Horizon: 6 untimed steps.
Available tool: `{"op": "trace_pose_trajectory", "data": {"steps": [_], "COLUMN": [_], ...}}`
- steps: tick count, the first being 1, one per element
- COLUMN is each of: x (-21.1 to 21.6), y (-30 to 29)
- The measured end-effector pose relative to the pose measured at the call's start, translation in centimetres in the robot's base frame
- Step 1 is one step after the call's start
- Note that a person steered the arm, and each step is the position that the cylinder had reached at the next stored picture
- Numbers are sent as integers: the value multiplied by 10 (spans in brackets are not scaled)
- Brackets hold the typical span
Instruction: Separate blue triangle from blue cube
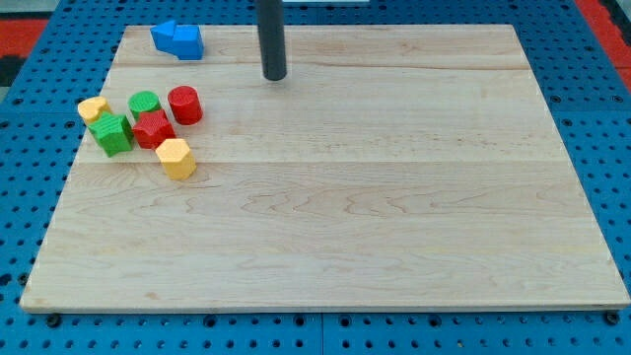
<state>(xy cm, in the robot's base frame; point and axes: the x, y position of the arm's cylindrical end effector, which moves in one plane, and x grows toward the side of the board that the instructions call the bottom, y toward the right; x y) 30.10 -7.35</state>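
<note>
The blue triangle [164, 35] and the blue cube [187, 42] sit touching each other at the view's top left of the wooden board [335, 197], the triangle on the left. My tip [275, 75] is to the right of both blue blocks, well apart from them, at about one rod-length from the cube. It touches no block.
Below the blue pair, at the view's left, is a cluster: a yellow block [93, 108], a green cylinder [144, 104], a red cylinder [184, 105], a green star [113, 134], a red block [153, 129] and a yellow hexagonal block [176, 158].
</note>
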Motion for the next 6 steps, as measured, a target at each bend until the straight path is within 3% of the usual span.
{"op": "trace_pose_trajectory", "data": {"steps": [1, 5, 6], "x": [-13, -32, -33], "y": [-98, -230, -231]}}
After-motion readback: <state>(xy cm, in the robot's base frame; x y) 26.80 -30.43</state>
